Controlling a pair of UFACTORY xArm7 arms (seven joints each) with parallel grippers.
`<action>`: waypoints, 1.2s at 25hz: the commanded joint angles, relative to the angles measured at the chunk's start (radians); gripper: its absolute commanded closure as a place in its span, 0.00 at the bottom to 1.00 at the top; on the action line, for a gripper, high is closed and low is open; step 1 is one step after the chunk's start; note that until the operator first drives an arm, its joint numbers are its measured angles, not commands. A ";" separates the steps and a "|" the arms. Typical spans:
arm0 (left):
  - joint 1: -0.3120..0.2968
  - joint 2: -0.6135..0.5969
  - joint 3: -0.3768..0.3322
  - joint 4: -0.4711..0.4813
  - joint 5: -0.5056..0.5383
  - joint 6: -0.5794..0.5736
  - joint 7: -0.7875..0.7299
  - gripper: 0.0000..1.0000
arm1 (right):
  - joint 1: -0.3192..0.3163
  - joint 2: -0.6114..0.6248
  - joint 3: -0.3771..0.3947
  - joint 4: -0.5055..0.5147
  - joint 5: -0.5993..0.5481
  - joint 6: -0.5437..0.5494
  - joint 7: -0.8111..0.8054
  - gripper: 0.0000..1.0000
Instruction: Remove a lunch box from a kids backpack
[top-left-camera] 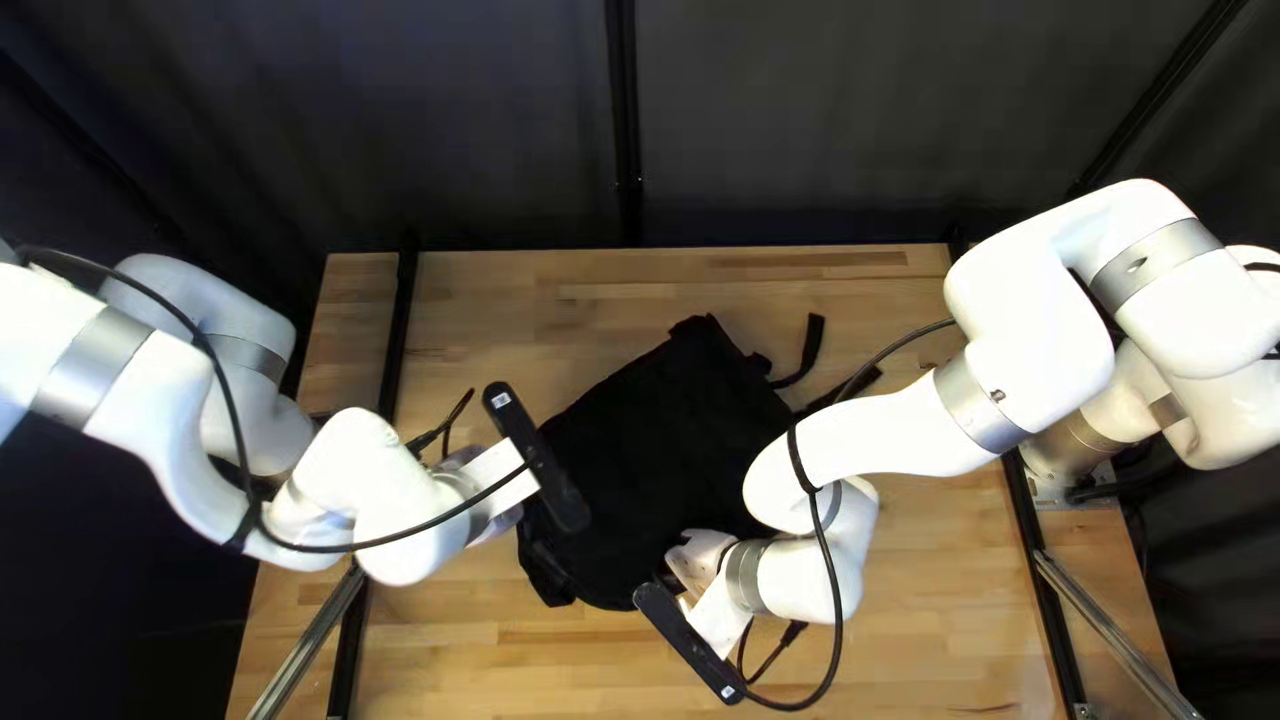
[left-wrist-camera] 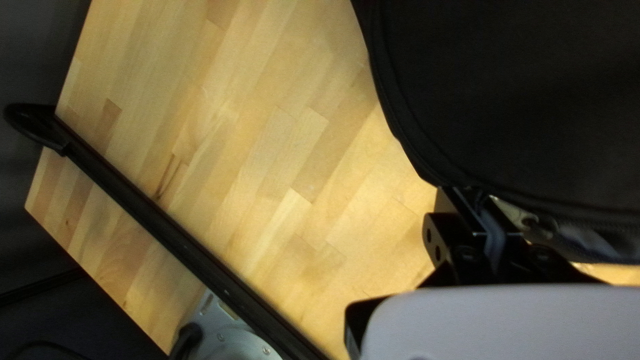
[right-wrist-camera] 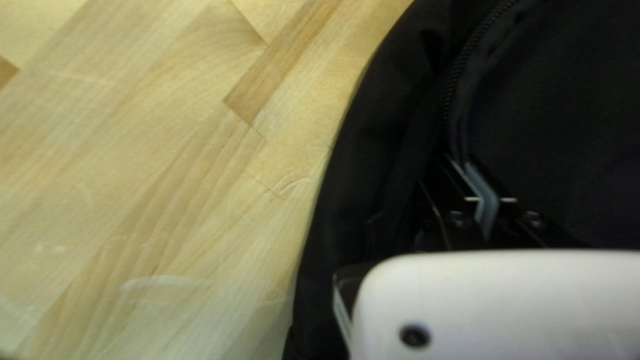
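well, the left claw (top-left-camera: pixel 502 520) has its fingers drawn together at the backpack's edge, close beside a metal zipper pull (left-wrist-camera: pixel 537 227), and the right claw (top-left-camera: pixel 696 560) has its own together over the backpack, right by its zipper (right-wrist-camera: pixel 460 73); whether either pinches cloth i can't tell. the black backpack (top-left-camera: pixel 654 454) lies between the two arms, a strap (top-left-camera: pixel 811 350) loops out past its far side, and the wooden table (top-left-camera: pixel 534 667) spreads around it
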 commanded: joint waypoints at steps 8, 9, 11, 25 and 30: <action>0.033 -0.006 0.057 0.016 0.015 0.030 0.095 1.00 | -0.002 0.003 -0.006 -0.015 -0.018 -0.022 0.017 1.00; 0.037 -0.004 0.063 0.016 0.016 0.029 0.103 1.00 | -0.002 0.004 -0.007 -0.016 -0.020 -0.024 0.020 1.00; 0.043 -0.007 0.078 0.014 0.019 0.019 0.127 1.00 | -0.003 0.006 -0.008 -0.017 -0.021 -0.027 0.023 1.00; 0.117 0.052 0.176 0.019 0.077 -0.075 0.240 1.00 | -0.007 0.021 -0.018 -0.018 -0.036 -0.049 0.044 1.00; 0.133 0.077 0.193 0.048 0.088 -0.070 0.269 1.00 | -0.005 0.019 -0.020 -0.025 -0.044 -0.054 0.056 1.00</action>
